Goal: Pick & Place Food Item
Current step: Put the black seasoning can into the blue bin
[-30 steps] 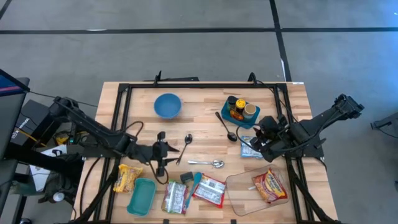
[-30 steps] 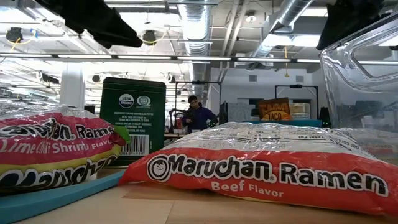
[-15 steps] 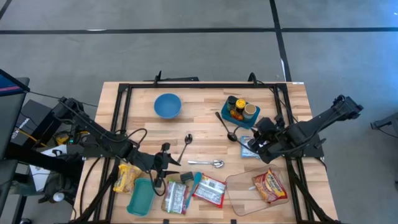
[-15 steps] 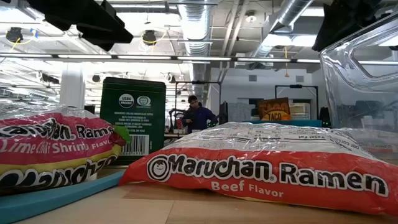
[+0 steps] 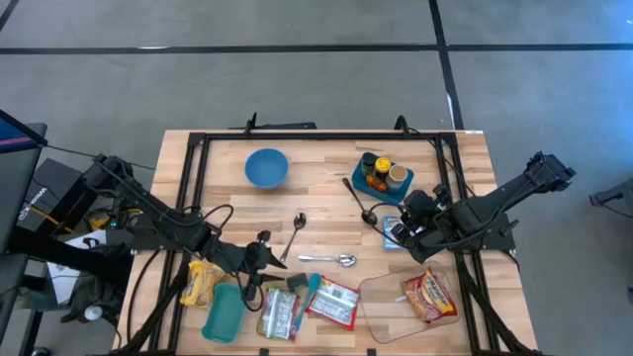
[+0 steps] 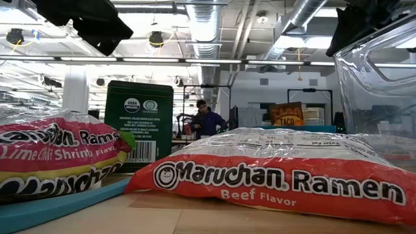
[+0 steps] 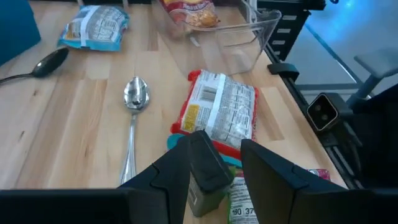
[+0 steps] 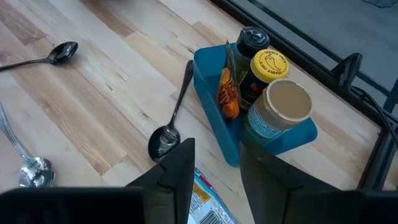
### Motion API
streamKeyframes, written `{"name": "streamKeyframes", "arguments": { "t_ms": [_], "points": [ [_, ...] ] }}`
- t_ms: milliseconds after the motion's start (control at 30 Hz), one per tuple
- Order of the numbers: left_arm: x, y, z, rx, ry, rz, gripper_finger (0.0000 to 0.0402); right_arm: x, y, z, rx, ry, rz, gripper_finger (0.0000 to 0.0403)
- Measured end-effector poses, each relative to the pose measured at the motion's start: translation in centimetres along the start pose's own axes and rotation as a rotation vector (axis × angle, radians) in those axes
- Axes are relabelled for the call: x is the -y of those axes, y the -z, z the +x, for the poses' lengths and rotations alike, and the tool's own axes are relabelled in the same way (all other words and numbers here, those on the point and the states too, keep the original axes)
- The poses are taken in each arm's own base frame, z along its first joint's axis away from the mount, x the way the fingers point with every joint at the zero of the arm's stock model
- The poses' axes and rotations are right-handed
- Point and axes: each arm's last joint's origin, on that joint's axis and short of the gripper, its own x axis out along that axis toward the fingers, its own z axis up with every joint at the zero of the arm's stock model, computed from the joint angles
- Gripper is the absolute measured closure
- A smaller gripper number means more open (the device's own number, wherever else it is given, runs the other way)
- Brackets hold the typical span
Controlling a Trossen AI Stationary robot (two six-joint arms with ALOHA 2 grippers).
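You're looking past the right end effector [image 8: 214, 168], its fingers parted and empty, at a blue tray [image 8: 214, 87] holding three jars. A dark spoon [image 8: 171, 118] lies just beside it on the table [image 8: 93, 81].

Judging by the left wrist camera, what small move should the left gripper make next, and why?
Probably a short descent. The left gripper is open and hangs over the small dark green box, which stands between its fingers beside the ramen packet. Nothing is gripped yet, so lowering until the fingers flank the box seems the likely step before closing. The right gripper waits near the blue tray.
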Motion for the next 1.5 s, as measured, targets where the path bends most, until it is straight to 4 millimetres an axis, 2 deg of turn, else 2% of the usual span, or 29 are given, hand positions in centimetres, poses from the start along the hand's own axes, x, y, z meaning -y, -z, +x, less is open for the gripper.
{"name": "streamKeyframes", "arguments": {
  "t_ms": [300, 567, 833, 1133, 1500],
  "points": [
    [1.4, -0.4, -0.5, 0.08, 0.034, -0.004, 0.0266, 0.0, 0.0, 0.0, 0.004, 0.001, 0.001, 0.0285],
    [1.7, -0.7, -0.6, 0.114, 0.046, -0.013, 0.0266, 0.0, 0.0, 0.0, 0.012, 0.004, 0.001, 0.0285],
    [2.7, -2.4, 0.0, 0.126, 0.056, -0.004, 0.0266, 0.0, -0.1, 0.0, 0.022, 0.008, 0.0, 0.0285],
    [3.1, -1.8, 2.0, -0.007, -0.123, 0.038, 0.0266, 0.0, -0.1, 0.0, 0.03, 0.011, -0.02, 0.0285],
    [3.1, -0.2, 3.5, -0.094, -0.197, -0.182, 0.0266, 0.0, -0.1, 0.0, 0.03, 0.011, -0.026, 0.0285]
  ]
}}
